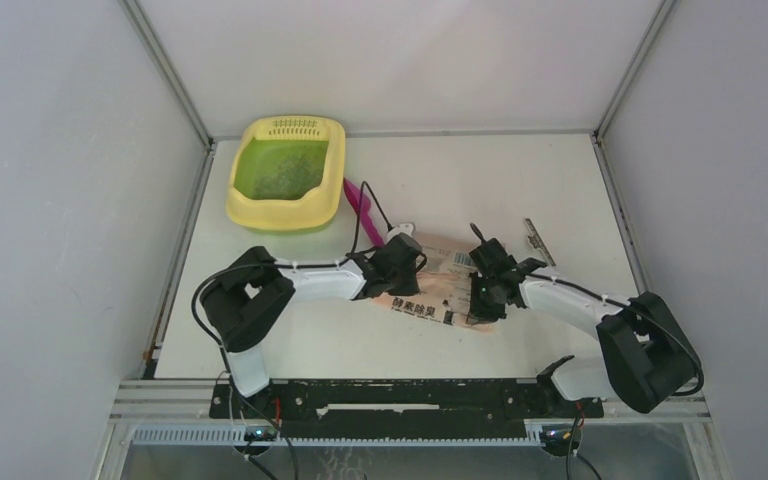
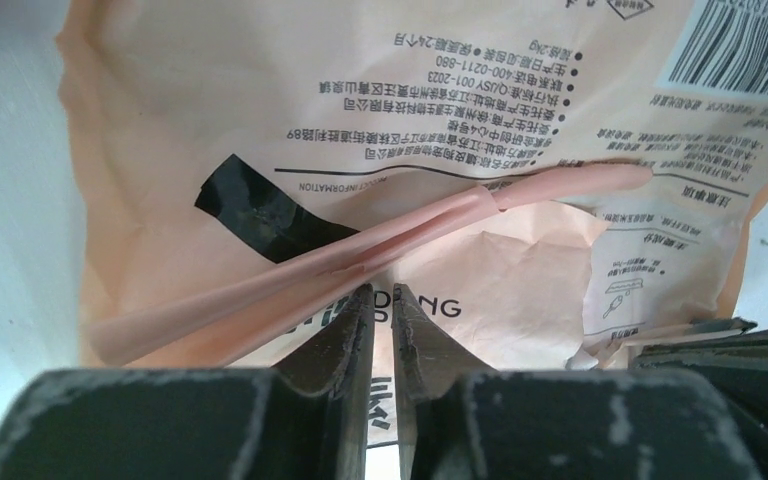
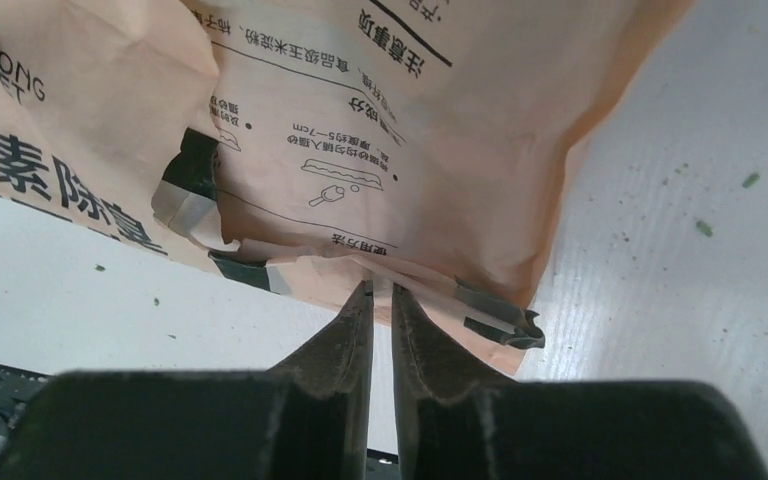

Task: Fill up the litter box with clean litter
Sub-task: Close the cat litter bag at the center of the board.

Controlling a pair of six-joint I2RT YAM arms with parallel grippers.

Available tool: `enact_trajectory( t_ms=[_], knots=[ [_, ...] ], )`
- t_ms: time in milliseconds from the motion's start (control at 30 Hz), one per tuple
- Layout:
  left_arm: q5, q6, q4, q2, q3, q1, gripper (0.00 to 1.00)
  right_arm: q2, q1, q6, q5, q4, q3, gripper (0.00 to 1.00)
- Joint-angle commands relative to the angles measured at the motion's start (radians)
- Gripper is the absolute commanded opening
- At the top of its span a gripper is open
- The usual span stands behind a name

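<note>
**Bag pinched at two points, box well apart**

Peach bag (image 1: 447, 283) lies at mid-table between both arms. Left gripper (image 2: 381, 295) is clenched on a creased fold of it. Right gripper (image 3: 381, 290) is clenched on its taped edge, probably so the sack lifts level without sagging or spilling. Litter box (image 1: 250, 208) sits in the far left corner. Clean litter (image 1: 282, 170) speckles its green floor, and a magenta scoop (image 1: 357, 200) lies just beside it.

Colour and pattern reference, work surface
The pale yellow plastic litter box (image 1: 282, 219) has a green floor under speckled grey-green granular litter (image 1: 280, 172); the peach-pink plastic bag (image 2: 210, 100) carries black print, a barcode and black tape patches; the magenta plastic scoop (image 1: 357, 197) lies on the white table (image 1: 480, 180).
</note>
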Motion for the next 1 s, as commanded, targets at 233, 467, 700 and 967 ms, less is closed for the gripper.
enact_trajectory(
  t_ms=[233, 467, 700, 967],
  knots=[
    [0.007, 0.071, -0.011, 0.059, 0.066, 0.103, 0.18, 0.132, -0.117, -0.066, -0.051, 0.123, 0.016, 0.18],
    [0.044, 0.098, -0.045, 0.075, 0.158, 0.151, 0.18, 0.202, -0.177, -0.098, -0.052, 0.082, 0.138, 0.19],
    [0.071, 0.111, -0.060, 0.046, 0.188, 0.181, 0.18, 0.203, -0.260, -0.152, -0.086, 0.044, 0.214, 0.21],
    [0.097, 0.105, -0.086, -0.079, 0.155, 0.183, 0.20, 0.052, -0.419, -0.235, -0.110, -0.089, 0.318, 0.24]
  ],
)
